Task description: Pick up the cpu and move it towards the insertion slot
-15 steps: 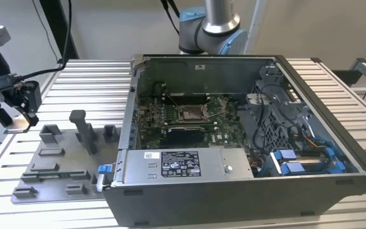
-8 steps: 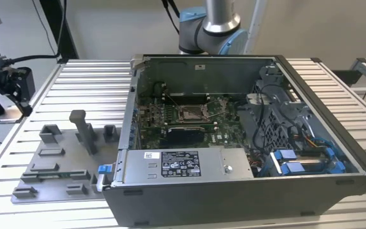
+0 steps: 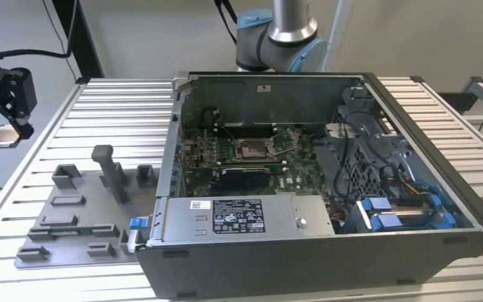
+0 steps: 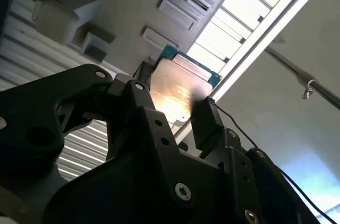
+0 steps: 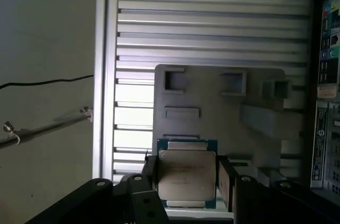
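Up close, the black gripper (image 5: 188, 181) is clamped on the cpu (image 5: 186, 166) by two opposite edges, I'd guess to spare its contact face. The metal lid faces the wrist in both wrist views. It's near-square with barely a long axis, and the longer sides seem to run along the fingers. It hangs high at the exterior view's left, beyond the grey tray (image 3: 73, 214), well apart from the insertion slot (image 3: 253, 149) inside the computer case (image 3: 309, 242).

cpu (image 5: 187, 165): silvery, teal rim, clamped in pincer (image 5: 188, 181) | insertion slot (image 3: 251, 149): metal-framed square on motherboard (image 3: 296, 167)
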Tool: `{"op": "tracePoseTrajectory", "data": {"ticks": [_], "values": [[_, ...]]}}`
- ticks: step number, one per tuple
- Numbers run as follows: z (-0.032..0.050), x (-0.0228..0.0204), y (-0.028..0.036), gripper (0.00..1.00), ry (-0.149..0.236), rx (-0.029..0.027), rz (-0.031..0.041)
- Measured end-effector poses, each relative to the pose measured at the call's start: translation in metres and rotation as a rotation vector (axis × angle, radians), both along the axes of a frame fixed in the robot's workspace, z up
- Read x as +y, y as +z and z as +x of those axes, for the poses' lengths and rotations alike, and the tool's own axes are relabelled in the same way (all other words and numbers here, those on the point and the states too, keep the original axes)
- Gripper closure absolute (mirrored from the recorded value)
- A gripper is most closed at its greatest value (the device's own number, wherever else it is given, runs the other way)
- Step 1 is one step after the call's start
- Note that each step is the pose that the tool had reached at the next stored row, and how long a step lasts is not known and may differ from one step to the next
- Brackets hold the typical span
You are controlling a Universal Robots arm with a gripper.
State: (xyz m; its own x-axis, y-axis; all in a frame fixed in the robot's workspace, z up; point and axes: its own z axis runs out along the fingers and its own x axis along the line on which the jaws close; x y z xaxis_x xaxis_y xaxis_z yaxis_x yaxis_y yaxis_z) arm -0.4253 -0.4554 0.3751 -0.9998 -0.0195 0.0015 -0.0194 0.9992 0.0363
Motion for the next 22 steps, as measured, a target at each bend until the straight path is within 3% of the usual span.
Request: {"op": "tracePoseTrajectory", "data": {"ticks": [2,5,18,22], "values": [[0.0000,0.0000,0.0056,1.00,0.000,0.0001,0.0000],[0.0000,0.0000,0.0087,1.00,0.001,-0.0002,0.0001],[0.0002,0.0000,0.0091,1.00,0.001,0.0002,-0.0001],[0.0045,0.0000,0.0090,1.00,0.002,0.0000,0.0000]]}}
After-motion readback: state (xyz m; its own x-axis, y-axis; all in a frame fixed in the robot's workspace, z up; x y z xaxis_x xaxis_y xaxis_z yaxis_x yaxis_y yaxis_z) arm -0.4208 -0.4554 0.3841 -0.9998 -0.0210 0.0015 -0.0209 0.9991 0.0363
